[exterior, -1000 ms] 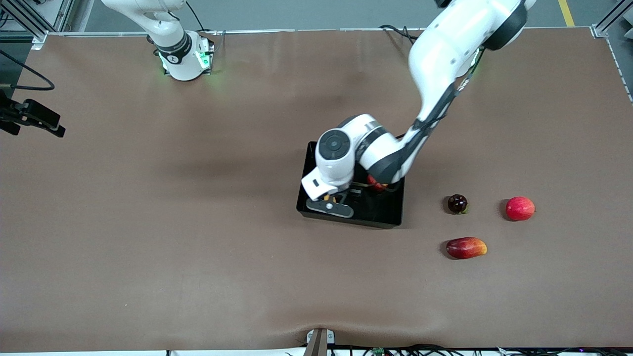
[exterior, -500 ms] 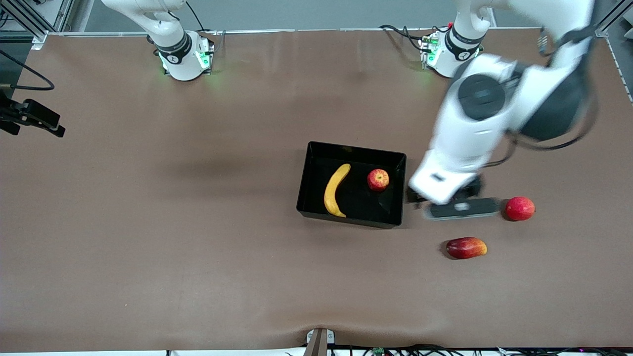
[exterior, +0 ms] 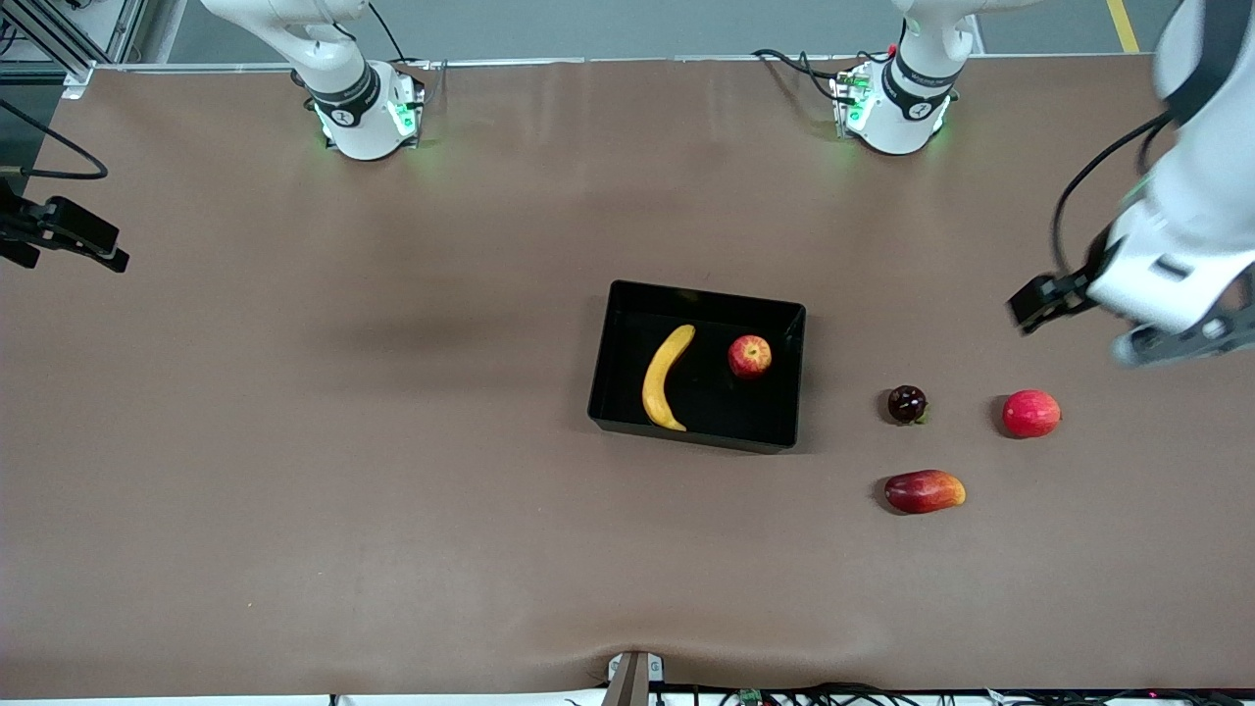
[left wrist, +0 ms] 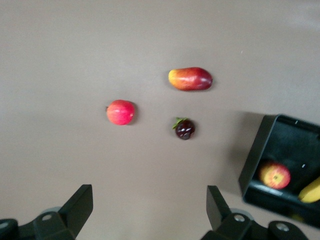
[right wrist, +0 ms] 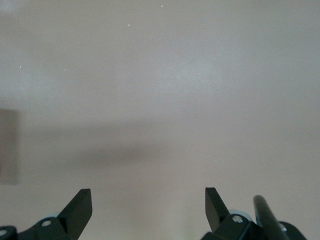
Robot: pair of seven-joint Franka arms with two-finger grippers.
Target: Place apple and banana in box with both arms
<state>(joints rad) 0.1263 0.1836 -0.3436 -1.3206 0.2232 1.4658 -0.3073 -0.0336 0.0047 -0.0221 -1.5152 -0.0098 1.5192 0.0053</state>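
Note:
The black box (exterior: 601,365) sits mid-table. The yellow banana (exterior: 666,378) lies in it, with the red apple (exterior: 750,356) beside it toward the left arm's end. My left gripper (exterior: 1044,294) is open and empty, up in the air over bare table at the left arm's end, well clear of the box. In the left wrist view its fingers (left wrist: 79,204) stand wide apart, and the box (left wrist: 254,159), apple (left wrist: 274,175) and a banana tip (left wrist: 311,191) show at the edge. My right gripper (right wrist: 148,200) is open and empty over bare table, waiting.
Three loose fruits lie between the box and the left arm's end: a small dark purple fruit (exterior: 907,404), a smooth pinkish-red round fruit (exterior: 1030,413), and a red-and-orange mango-like fruit (exterior: 925,491) nearer the front camera. They also show in the left wrist view.
My left gripper was just above the box, over the banana; it has lifted and swung toward the left arm's end, leaving the banana lying in the box. The right arm has not moved.

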